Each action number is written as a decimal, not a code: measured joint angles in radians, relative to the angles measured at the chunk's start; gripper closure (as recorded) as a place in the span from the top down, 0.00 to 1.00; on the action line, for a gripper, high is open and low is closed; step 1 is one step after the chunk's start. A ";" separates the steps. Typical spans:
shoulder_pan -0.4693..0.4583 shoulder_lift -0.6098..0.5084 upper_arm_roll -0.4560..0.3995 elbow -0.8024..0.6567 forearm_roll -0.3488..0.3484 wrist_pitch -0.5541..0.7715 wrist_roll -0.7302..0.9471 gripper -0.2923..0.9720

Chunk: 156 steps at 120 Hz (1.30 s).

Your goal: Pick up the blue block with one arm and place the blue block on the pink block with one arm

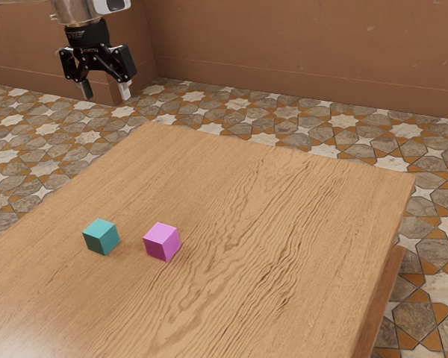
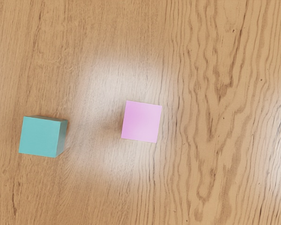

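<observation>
End effector (image 1: 104,95) wide open, holding nothing, high abv table (image 1: 284,224), blue block (image 1: 101,236) nr pink block (image 1: 162,241), not touching

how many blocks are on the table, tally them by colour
blue block: 1
pink block: 1
total: 2 blocks, standing apart on the wooden table
</observation>
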 joint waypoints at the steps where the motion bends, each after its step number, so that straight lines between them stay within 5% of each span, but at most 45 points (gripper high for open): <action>1: 0.000 0.000 0.000 0.000 0.000 0.000 0.000 0.77; 64: -0.002 0.000 -0.004 0.007 0.005 -0.004 -0.001 0.77; 85: -0.077 -0.077 -0.016 0.211 0.048 -0.076 -0.003 0.77; 132: -0.032 -0.024 -0.012 0.188 0.168 -0.092 -0.002 0.77; 156: -0.098 0.037 -0.054 0.166 0.216 -0.004 0.001 0.77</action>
